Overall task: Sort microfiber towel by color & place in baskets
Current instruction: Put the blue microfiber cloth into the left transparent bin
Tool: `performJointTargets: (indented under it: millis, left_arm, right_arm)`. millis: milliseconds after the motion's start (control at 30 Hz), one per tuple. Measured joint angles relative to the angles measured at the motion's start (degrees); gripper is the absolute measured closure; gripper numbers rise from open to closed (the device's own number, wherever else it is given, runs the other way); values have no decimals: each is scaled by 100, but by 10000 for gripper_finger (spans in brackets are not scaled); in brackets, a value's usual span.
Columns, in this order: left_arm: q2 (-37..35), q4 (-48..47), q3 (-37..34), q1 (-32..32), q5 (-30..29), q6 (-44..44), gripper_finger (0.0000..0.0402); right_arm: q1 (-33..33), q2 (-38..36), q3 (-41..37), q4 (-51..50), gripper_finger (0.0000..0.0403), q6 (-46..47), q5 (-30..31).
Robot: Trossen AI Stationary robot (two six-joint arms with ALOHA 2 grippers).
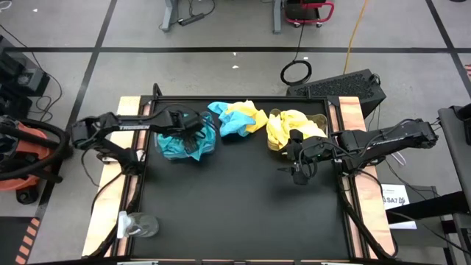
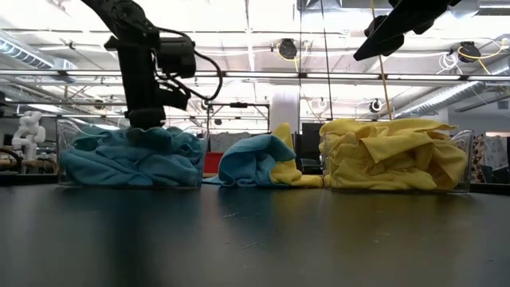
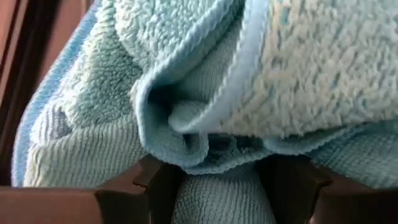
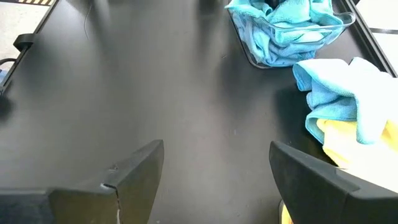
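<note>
The left clear basket (image 1: 168,149) (image 2: 72,179) holds teal-blue towels, heaped above its rim. My left gripper (image 1: 193,135) (image 3: 214,180) reaches down into this heap, part open around a teal towel (image 3: 205,93). The right basket (image 1: 322,118) (image 2: 464,163) is stuffed with yellow towels (image 2: 390,151). Between the baskets a loose pile of teal and yellow towels (image 1: 237,118) (image 2: 255,163) (image 4: 348,99) lies on the black table. My right gripper (image 1: 298,168) (image 4: 217,168) hangs open above the bare table, near the right basket, with nothing between its fingers. My left gripper has a bunched fold of the teal towel (image 3: 214,202) between its two fingers (image 3: 155,186), which come from above and point steeply down. Several layers fill the gap. The towel lies on the other teal towels in the left basket, slack.
Wooden rails (image 1: 110,199) run along the table's left and right sides. A clear plastic thing (image 1: 138,225) lies at the near left corner. A dark box (image 1: 346,85) stands past the far right corner. The near half of the black table (image 1: 243,206) has room.
</note>
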Motion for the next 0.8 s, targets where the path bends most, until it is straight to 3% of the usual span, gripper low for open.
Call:
performJointTargets:
  millis: [233, 800]
  left_arm:
    - [-46, -111, 66, 0, -1, -25, 191]
    - [-1320, -648, 951, -37, 372, -191, 191]
  right_arm:
    - [0, -1, 0, -3, 117, -1, -2]
    - [0, -1, 0, -19, 117, -49, -2]
